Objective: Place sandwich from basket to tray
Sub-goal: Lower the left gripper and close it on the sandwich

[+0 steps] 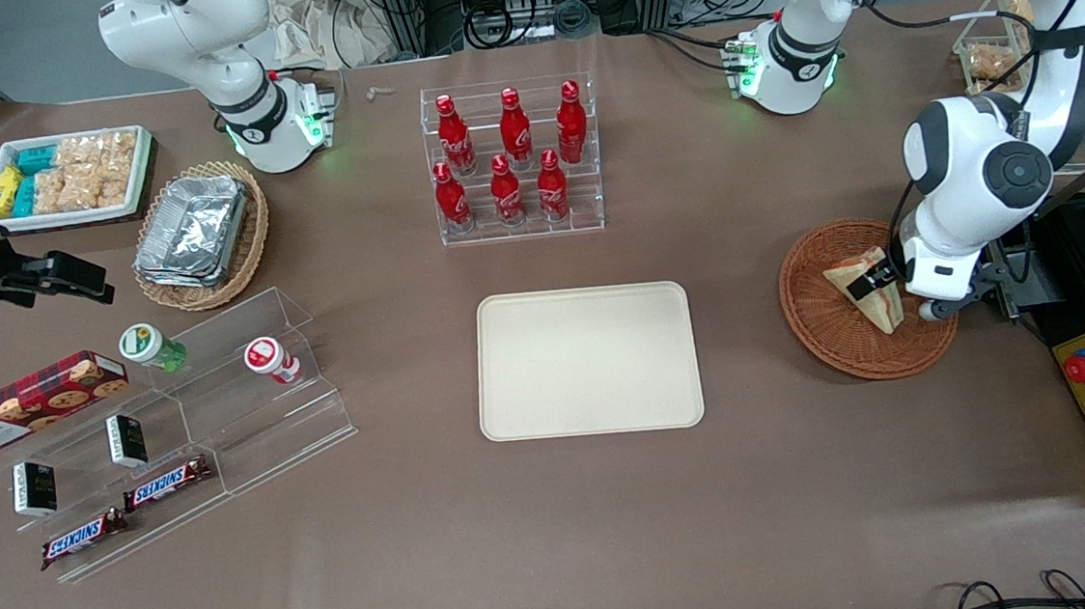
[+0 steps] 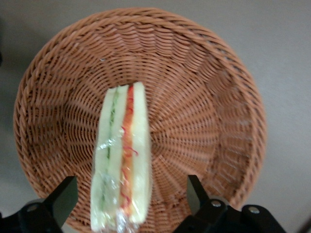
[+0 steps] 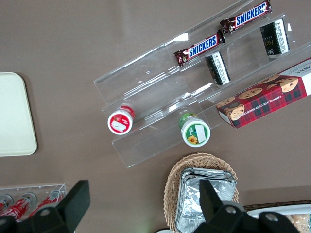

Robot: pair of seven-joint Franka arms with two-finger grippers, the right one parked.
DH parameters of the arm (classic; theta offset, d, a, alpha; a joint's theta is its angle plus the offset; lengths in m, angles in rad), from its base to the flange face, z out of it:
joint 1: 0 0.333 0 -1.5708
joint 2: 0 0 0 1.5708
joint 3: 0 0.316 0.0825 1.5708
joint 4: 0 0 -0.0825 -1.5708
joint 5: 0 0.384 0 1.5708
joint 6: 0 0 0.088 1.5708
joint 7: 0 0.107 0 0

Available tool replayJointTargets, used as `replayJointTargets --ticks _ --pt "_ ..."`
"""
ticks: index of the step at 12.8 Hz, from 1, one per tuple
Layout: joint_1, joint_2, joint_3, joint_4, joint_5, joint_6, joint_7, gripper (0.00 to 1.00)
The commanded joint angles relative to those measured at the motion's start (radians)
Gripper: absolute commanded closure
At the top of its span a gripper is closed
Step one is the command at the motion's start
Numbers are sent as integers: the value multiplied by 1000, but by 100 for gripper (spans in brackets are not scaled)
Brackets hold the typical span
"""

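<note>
The gripper is seen low over the basket in the front view, at the working arm's end of the bench. The sandwich lies in the basket, wedge tilted, cut edge facing the gripper. In this view the fingers are largely hidden by the wrist housing and the bread; only a dark tip is made out against the wedge.

From the left wrist view the fingers are shown spread wide, one on each side of the sandwich, with gaps to both faces; nothing is gripped. Here the sandwich stands on edge in clear wrap, green and red-orange stripes running along the cut face, its near end cut off by the frame. The basket rim is seen almost whole, weave plain.

The tray is seen entire only in the front view, flat on the bench at mid-table, well apart from the basket, nothing on it. One end of the tray alone appears in the right wrist view.

Noted toward the parked arm's end: a stepped clear rack with chocolate bars and small cups, a cookie box, an oval basket of foil containers. Labels on the small dark packets are not readable. Red bottles stand in a clear stand, farther from the front camera than the tray
</note>
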Motion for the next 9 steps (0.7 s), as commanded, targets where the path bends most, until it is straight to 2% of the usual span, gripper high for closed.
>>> replayJointTargets --ticks 1,8,9 --pt "10 19 0 -73 26 116 -28 0" --pt "10 114 32 -73 26 196 -28 0" --pt "10 117 32 -73 26 206 -28 4"
